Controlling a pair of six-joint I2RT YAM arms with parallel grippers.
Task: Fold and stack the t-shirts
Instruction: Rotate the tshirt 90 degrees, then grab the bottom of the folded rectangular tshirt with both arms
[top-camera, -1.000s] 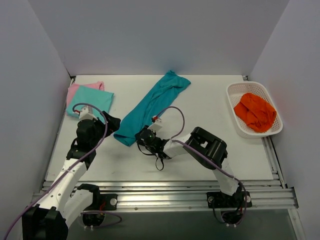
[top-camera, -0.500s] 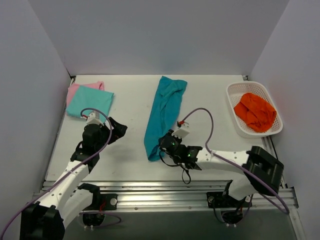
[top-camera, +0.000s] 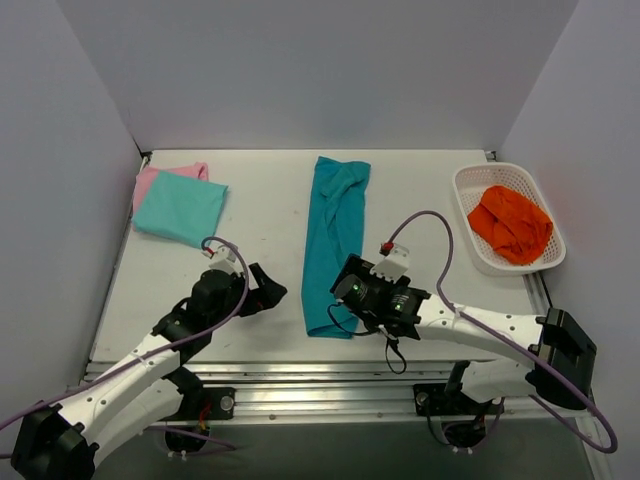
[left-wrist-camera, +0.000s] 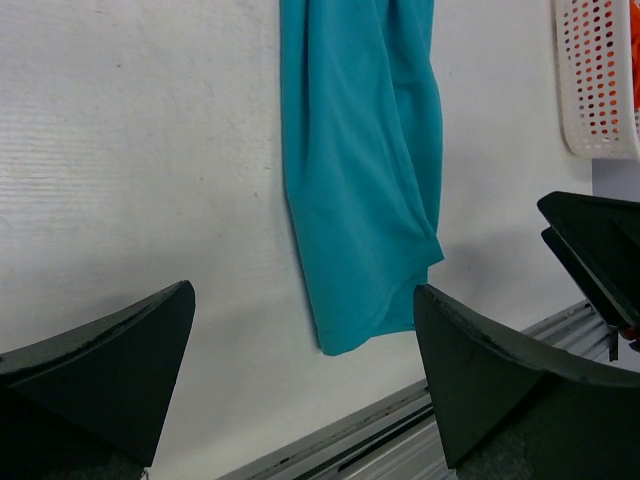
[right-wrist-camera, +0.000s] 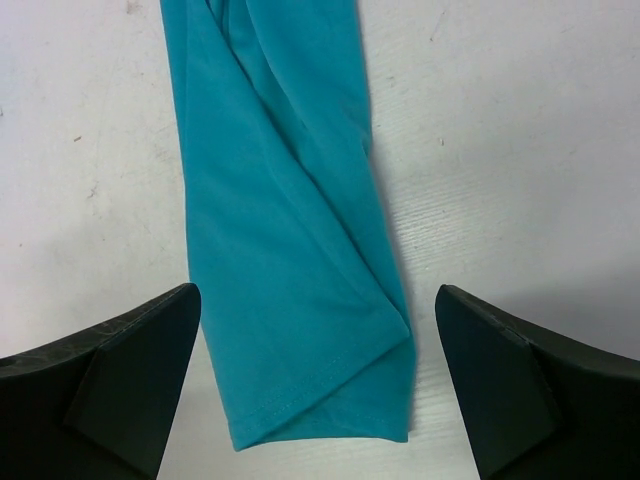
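A deep teal t-shirt (top-camera: 333, 240) lies folded into a long narrow strip down the middle of the table, its near end close to the front edge. My right gripper (top-camera: 344, 289) hovers open over that near end; in the right wrist view its jaws stand wide on either side of the teal hem (right-wrist-camera: 300, 390) with nothing held. My left gripper (top-camera: 276, 292) is open just left of the strip, and the left wrist view shows the teal t-shirt (left-wrist-camera: 365, 180) ahead of its spread fingers. A folded aqua-mint t-shirt (top-camera: 181, 208) rests on a pink t-shirt (top-camera: 150, 181) at the back left.
A white lattice basket (top-camera: 468, 182) holding an orange cloth (top-camera: 511, 224) stands at the right edge; the basket (left-wrist-camera: 598, 90) also shows in the left wrist view. A metal rail (top-camera: 330, 378) runs along the table's front edge. Grey walls close in three sides.
My right gripper dragged the teal shirt's near end rightward until the strip lay straight, then opened and let it go. My left arm swung right toward the strip.
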